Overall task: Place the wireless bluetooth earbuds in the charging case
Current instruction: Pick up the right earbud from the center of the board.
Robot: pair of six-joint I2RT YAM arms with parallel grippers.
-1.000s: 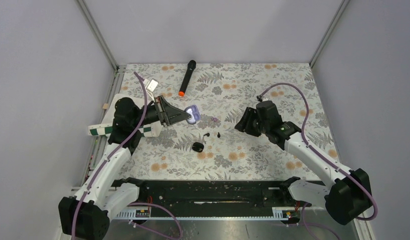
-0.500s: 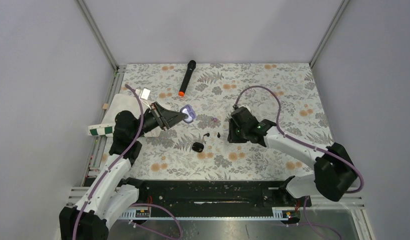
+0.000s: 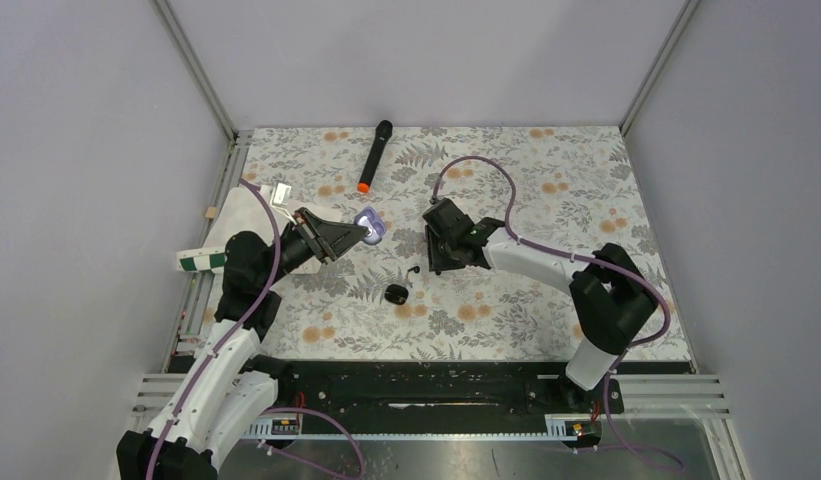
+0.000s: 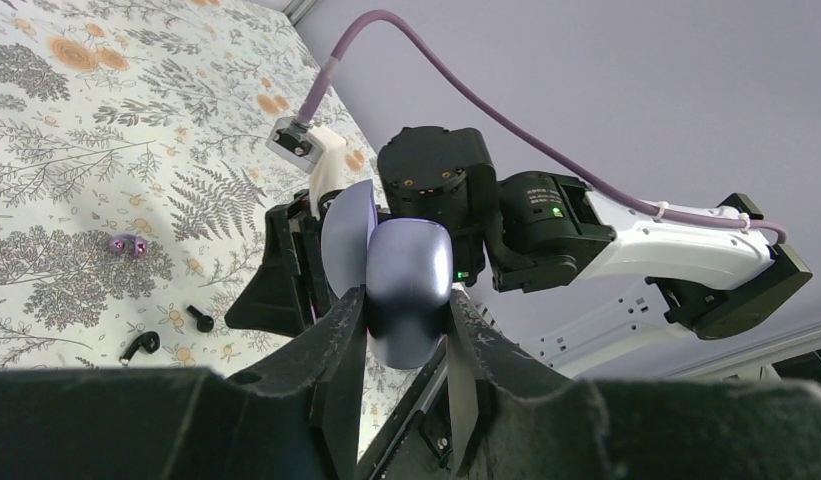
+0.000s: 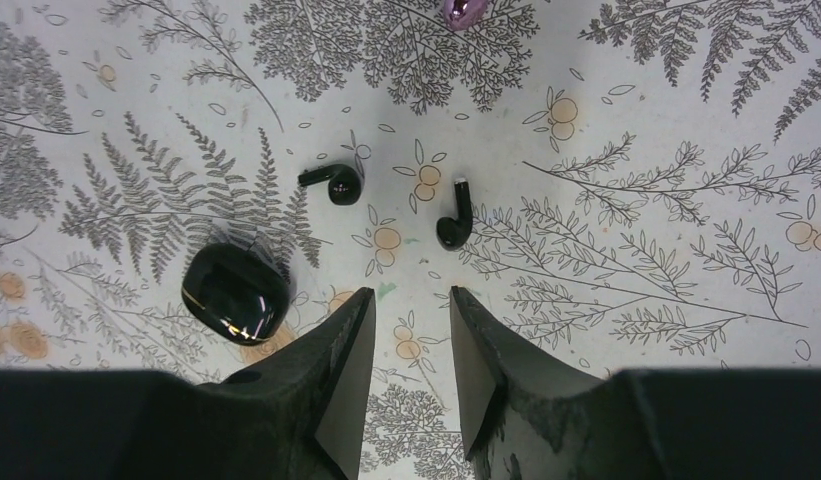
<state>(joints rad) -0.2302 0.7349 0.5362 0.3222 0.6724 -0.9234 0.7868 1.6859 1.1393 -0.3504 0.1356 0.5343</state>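
Two black earbuds lie on the floral table, one with its stem to the left (image 5: 333, 183) and one upright (image 5: 454, 222). The left one also shows from above (image 3: 413, 270). The charging case (image 5: 234, 292), glossy black and closed, rests just left of them (image 3: 395, 293). My right gripper (image 5: 412, 292) hangs open over the table right by the earbuds, nothing between its fingers (image 3: 438, 262). My left gripper (image 4: 406, 298) is shut on a lavender case (image 4: 408, 285) with its lid open, held above the table left of the earbuds (image 3: 372, 228).
A small purple earbud (image 3: 429, 240) lies just beyond the black ones. A black microphone (image 3: 374, 155) with an orange end lies at the back. A green-and-white striped strip (image 3: 201, 262) sits at the table's left edge.
My right arm has swung left, from the table's right half to just over the black earbuds, and its jaws narrowed a little. My left gripper drew slightly back-left with the lavender case.
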